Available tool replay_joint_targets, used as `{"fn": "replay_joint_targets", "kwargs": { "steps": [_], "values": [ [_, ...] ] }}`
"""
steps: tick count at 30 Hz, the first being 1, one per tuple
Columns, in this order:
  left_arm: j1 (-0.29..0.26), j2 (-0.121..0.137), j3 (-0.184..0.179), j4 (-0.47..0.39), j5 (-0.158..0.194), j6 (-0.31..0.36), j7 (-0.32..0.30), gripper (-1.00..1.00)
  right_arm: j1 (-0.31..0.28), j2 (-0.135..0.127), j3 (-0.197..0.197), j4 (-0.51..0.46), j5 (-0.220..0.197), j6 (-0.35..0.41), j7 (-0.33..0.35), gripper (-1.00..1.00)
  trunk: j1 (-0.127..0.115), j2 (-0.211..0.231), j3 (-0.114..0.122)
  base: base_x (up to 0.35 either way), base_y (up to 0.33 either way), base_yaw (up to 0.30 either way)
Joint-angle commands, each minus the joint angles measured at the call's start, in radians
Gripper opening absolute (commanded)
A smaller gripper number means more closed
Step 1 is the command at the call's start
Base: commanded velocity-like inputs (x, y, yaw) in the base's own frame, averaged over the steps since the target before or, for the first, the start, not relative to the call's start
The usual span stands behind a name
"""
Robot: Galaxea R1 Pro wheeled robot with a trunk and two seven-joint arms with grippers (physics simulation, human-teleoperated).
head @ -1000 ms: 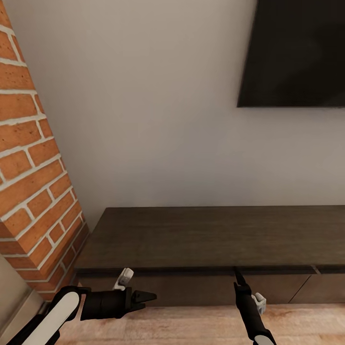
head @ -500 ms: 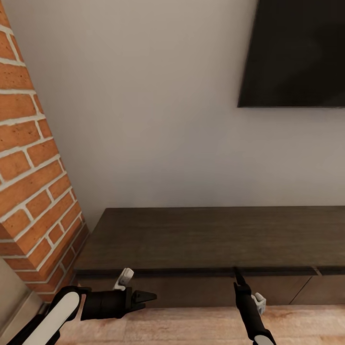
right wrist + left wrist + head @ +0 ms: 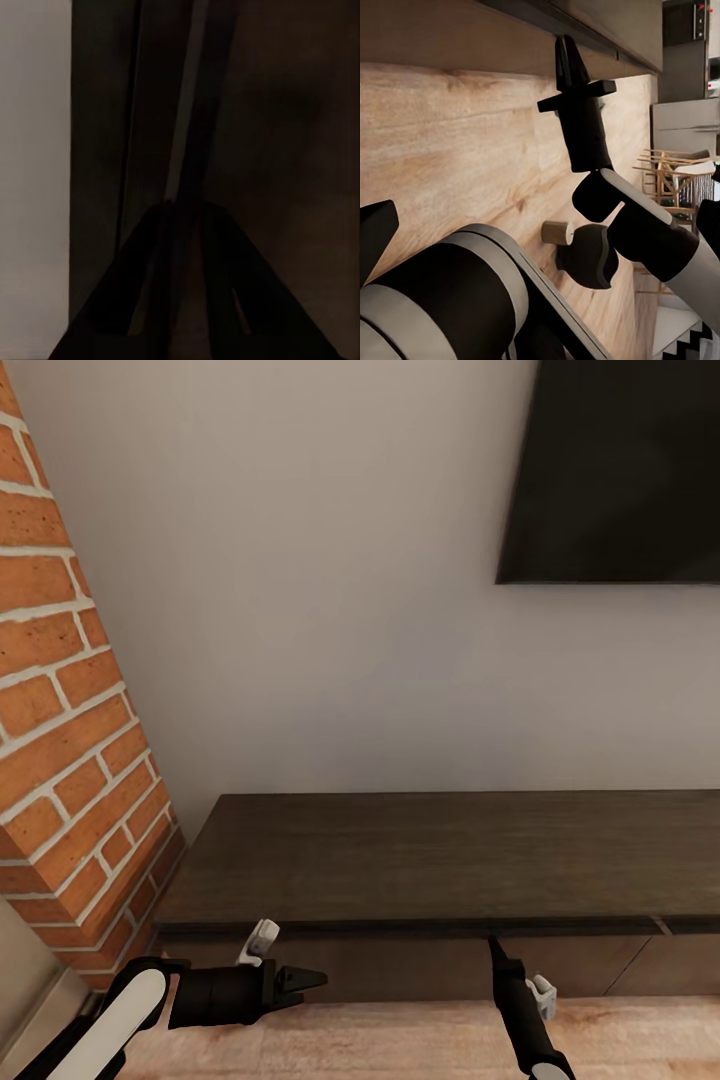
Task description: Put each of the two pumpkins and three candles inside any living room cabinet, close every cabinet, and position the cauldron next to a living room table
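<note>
The cabinet (image 3: 430, 860), a long low dark brown unit, stands against the pale wall with its drawer fronts flush. My right gripper (image 3: 491, 943) is shut, and its joined tips point up into the dark seam under the cabinet's top. The left wrist view shows the same: the right gripper (image 3: 570, 52) touches that seam. In the right wrist view the fingers (image 3: 217, 255) meet against the dark front. My left gripper (image 3: 312, 988) hangs open in front of the cabinet's left drawer, holding nothing. The cauldron and a candle stand on the floor in the left wrist view; the pumpkins, other candles and table are out of view.
A red brick column (image 3: 70, 710) juts out at the cabinet's left end. A black TV (image 3: 620, 470) hangs on the wall above. Wood floor (image 3: 400, 1040) runs in front. Far off in the left wrist view stand wooden chairs (image 3: 675, 169).
My right gripper's tips have dropped slightly along the cabinet's front edge. The left arm and the cabinet have not moved.
</note>
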State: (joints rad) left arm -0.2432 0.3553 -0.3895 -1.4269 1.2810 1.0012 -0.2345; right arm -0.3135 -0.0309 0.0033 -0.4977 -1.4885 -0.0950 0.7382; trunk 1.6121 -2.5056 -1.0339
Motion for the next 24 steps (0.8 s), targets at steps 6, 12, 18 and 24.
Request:
{"fn": "replay_joint_targets", "kwargs": {
  "steps": [6, 12, 18, 24],
  "values": [
    [-0.001, 0.001, -0.001, 0.000, -0.008, 0.000, -0.009, 1.00, -0.001, 0.000, 0.004, -0.013, -0.004, -0.002, 0.009, -1.00, 0.000, -0.001, -0.001, 0.000, 0.000, 0.000],
    [-0.001, 0.000, -0.002, 0.000, -0.008, 0.000, -0.009, 1.00, -0.001, 0.000, 0.004, -0.013, -0.004, -0.002, 0.009, -1.00, 0.000, -0.001, -0.001, 0.000, 0.000, 0.000],
    [-0.001, 0.000, -0.002, 0.000, -0.008, 0.000, -0.009, 1.00, -0.001, 0.000, 0.004, -0.013, -0.003, -0.003, 0.009, -1.00, 0.000, -0.001, -0.001, 0.000, 0.000, 0.000],
    [-0.001, 0.000, -0.002, 0.000, -0.008, 0.000, -0.009, 1.00, -0.001, 0.000, 0.004, -0.013, -0.002, -0.003, 0.007, -1.00, 0.000, -0.001, -0.001, -0.118, 0.000, 0.000]
  ]
}}
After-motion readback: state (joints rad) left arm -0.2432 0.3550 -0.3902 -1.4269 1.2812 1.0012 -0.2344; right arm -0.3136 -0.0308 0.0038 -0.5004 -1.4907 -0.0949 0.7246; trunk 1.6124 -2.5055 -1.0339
